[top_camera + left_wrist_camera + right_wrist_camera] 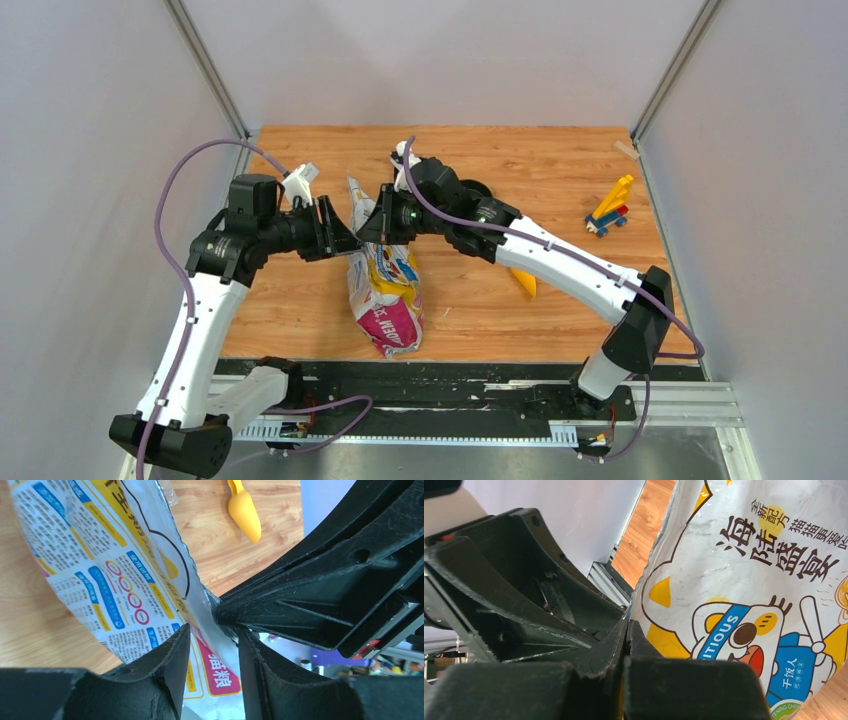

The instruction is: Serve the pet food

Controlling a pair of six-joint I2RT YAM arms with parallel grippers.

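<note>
2 matte black grippers are set at the top edge of the glossy, crinkled, cartoon-printed bag [388,300]. The right gripper [627,627] is pressed together on that thin foil edge, while the left gripper [214,632] is spread with the edge between its fingers. The pet food is hidden from view.

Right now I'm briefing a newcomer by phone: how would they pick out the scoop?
On the wooden table, find the printed bag held upright mid-table. Just right of it, half under the right arm, lies the scoop. It is plain yellow, unlike the multicoloured block stack near the right edge.
</note>
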